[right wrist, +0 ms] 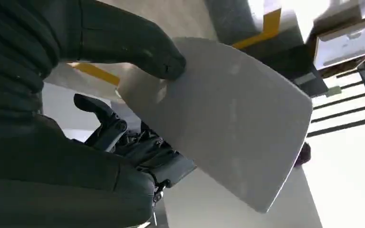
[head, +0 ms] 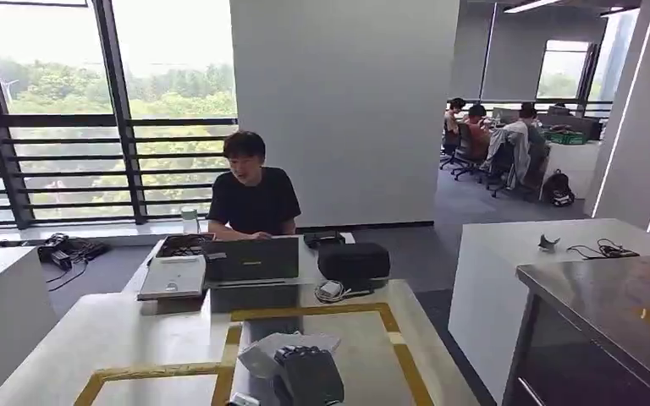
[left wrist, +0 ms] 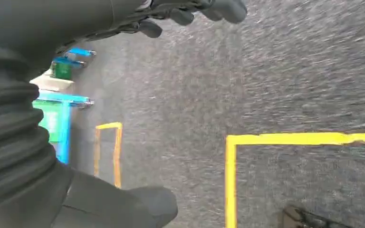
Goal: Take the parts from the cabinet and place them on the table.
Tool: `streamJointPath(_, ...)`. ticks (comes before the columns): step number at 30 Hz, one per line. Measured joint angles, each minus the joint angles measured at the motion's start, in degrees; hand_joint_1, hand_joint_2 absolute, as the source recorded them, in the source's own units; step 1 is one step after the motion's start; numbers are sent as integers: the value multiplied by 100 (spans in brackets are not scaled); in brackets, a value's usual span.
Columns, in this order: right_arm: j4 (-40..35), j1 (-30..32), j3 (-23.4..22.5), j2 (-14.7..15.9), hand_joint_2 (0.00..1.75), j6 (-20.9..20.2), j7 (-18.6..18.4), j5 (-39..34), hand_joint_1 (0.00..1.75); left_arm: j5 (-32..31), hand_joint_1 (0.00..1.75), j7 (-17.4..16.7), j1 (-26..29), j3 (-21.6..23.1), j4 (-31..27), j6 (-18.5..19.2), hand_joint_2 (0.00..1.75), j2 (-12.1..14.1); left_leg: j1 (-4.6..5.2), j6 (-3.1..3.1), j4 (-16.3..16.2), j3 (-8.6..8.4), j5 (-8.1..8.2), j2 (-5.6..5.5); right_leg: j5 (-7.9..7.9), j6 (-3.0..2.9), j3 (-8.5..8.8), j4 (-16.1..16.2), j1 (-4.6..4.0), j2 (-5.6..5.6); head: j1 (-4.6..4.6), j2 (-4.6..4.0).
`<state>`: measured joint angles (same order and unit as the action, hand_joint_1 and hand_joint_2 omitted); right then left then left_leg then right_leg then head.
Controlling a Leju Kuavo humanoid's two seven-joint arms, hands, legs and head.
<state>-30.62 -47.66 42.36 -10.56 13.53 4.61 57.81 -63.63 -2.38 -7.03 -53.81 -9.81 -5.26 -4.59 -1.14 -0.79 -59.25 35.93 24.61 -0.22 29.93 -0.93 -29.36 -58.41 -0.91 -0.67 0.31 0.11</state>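
My right hand (head: 306,377) is low at the near edge of the white table (head: 135,334), holding a flat pale grey part (head: 264,355) over the yellow-taped area. In the right wrist view the thumb (right wrist: 138,50) presses on the part (right wrist: 233,123), a curved, smooth plate, with dark fingers (right wrist: 123,137) under it. My left hand (left wrist: 190,12) hangs over grey carpet, holding nothing, its fingers and thumb (left wrist: 142,204) apart. The cabinet (head: 609,309), with a shiny metal top, stands at the right.
A person (head: 252,196) sits behind a laptop (head: 251,260) at the table's far end, beside a black bag (head: 354,260) and a white box (head: 173,276). Another white table (head: 508,254) stands right. Yellow floor tape (left wrist: 285,139) marks the carpet.
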Motion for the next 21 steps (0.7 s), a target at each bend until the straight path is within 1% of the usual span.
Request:
streamJointPath(1,145,-55,-13,15,175,-30,-13,58,175,-47,0,-39,-15,0,2,95,175,-30,-31,20,24,-45,6,-5,3,19,-48,-83,4,1,4,0)
streamJointPath(2,271,-113,-15,26,175,-59,-24,125,175,-109,0,-50,-30,2,0,211,175,-26,-31,54,37,-80,28,-6,12,57,-166,-309,17,12,7,0)
streamJointPath(3,418,-167,-15,46,175,-109,-39,209,175,-150,0,-61,-48,13,0,305,175,-26,-31,81,41,-92,47,-7,120,104,-373,-649,30,23,17,0)
streamJointPath(4,544,-204,-15,72,175,-171,-39,276,175,-186,0,-72,-64,26,0,402,175,-31,-27,108,41,-102,70,-8,302,142,-632,-1053,49,25,24,0)
streamJointPath(5,682,-216,-13,98,175,-249,-41,341,175,-219,0,-74,-77,33,2,490,175,-37,-21,123,41,-117,99,-11,507,169,-930,-1476,60,27,26,0)
streamJointPath(6,815,-210,-11,122,175,-343,-46,407,175,-238,0,-74,-80,39,4,540,175,-42,-14,127,40,-142,127,-16,595,177,-1148,-1737,64,28,26,0)
streamJointPath(7,926,-201,-11,138,175,-432,-89,446,175,-245,0,-74,-80,48,4,553,175,-50,-9,130,38,-170,153,-20,512,166,-1249,-1739,64,28,33,0)
streamJointPath(8,999,-189,-9,149,175,-490,-134,472,175,-249,0,-74,-84,57,9,561,175,-57,4,129,38,-205,178,-24,301,136,-1215,-1503,57,28,33,0)
streamJointPath(9,1055,-190,-7,153,175,-520,-160,498,175,-253,0,-72,-86,66,9,568,175,-70,25,128,38,-243,203,-26,9,89,-1081,-1081,36,28,42,0)
streamJointPath(10,1114,-203,-4,160,175,-531,-168,516,175,-267,0,-70,-96,77,9,570,175,-81,44,126,42,-287,229,-25,-333,1,-867,-531,5,30,39,0)
streamJointPath(11,1160,-216,-4,160,175,-555,-201,520,175,-267,0,-63,-101,83,11,570,175,-101,37,128,52,-307,252,-23,-601,-115,-684,-46,-54,36,44,0)
streamJointPath(12,1197,-230,-2,160,175,-595,-223,533,175,-269,0,-61,-109,85,20,570,175,-131,65,88,60,-321,268,-23,-438,-157,-686,13,-80,43,17,0)
streamJointPath(13,1235,-231,0,160,175,-662,-236,575,175,-278,0,-46,-127,87,13,526,175,-127,31,51,81,-313,272,-26,-367,-151,-664,55,-102,23,48,0)
streamJointPath(14,1260,-224,2,162,175,-714,-236,625,175,-280,0,-37,-125,87,13,505,175,-122,34,16,74,-363,232,-24,-460,-189,-641,131,-106,31,39,0)
streamJointPath(15,1295,-203,2,162,175,-740,-234,636,175,-280,0,-32,-107,87,15,479,175,-131,42,-24,33,-265,213,-17,-620,-122,-529,169,-73,31,35,0)
streamJointPath(16,1320,-191,2,162,175,-754,-225,653,175,-280,0,-35,-108,87,15,461,175,-129,41,86,148,-411,323,-6,-568,99,-532,179,-67,13,30,0)
streamJointPath(17,1341,-175,2,160,175,-771,-227,675,175,-280,0,-33,-112,90,17,454,175,-129,36,45,128,-415,291,-3,-586,-11,-531,164,-82,12,23,0)
streamJointPath(18,1359,-163,2,160,0,-798,-223,684,0,-277,0,-35,-120,92,20,441,175,-138,35,26,133,-425,302,-3,-576,-33,-530,156,-81,16,26,0)
streamJointPath(21,1398,-134,4,157,0,-922,-192,725,0,-144,0,-28,-119,92,17,439,175,-122,35,18,176,-449,302,-4,-562,-55,-528,156,-81,13,26,0)
